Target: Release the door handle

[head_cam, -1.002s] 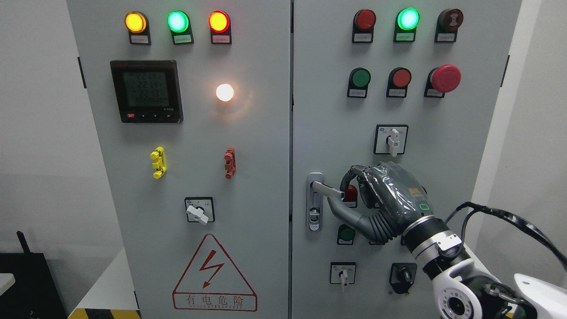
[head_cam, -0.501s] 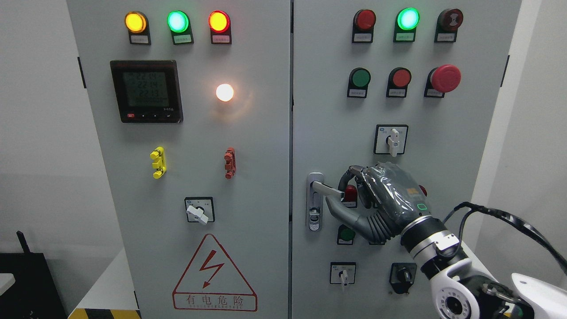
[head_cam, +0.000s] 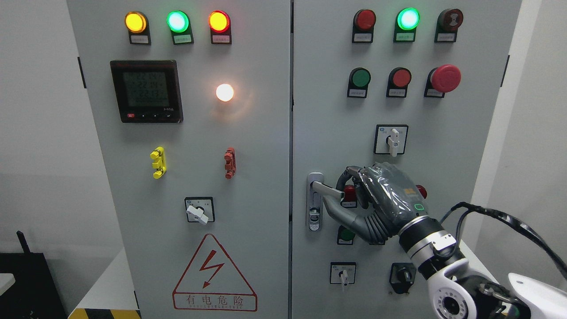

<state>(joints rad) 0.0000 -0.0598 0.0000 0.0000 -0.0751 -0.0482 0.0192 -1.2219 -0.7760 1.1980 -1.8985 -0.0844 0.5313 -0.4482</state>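
The silver door handle (head_cam: 327, 188) sits on the left edge of the cabinet's right door (head_cam: 328, 119), its lever swung out to the right from a vertical lock plate (head_cam: 314, 212). My right hand (head_cam: 339, 196), dark grey under clear film, comes in from the lower right. Its fingers (head_cam: 346, 176) curl over the lever's free end and the thumb (head_cam: 333, 208) lies beneath it, so the hand is shut on the handle. Both doors look closed. The left arm is out of view.
Around the hand the right door carries push buttons, a red mushroom stop (head_cam: 445, 78) and rotary switches (head_cam: 391, 139). The left door has a meter (head_cam: 146, 91), lamps and a warning triangle (head_cam: 214, 274). A black cable (head_cam: 509, 221) loops over my right forearm.
My right hand has shifted a little to the left along the lever, the thumb sliding closer to the lock plate. The handle and the doors have not moved.
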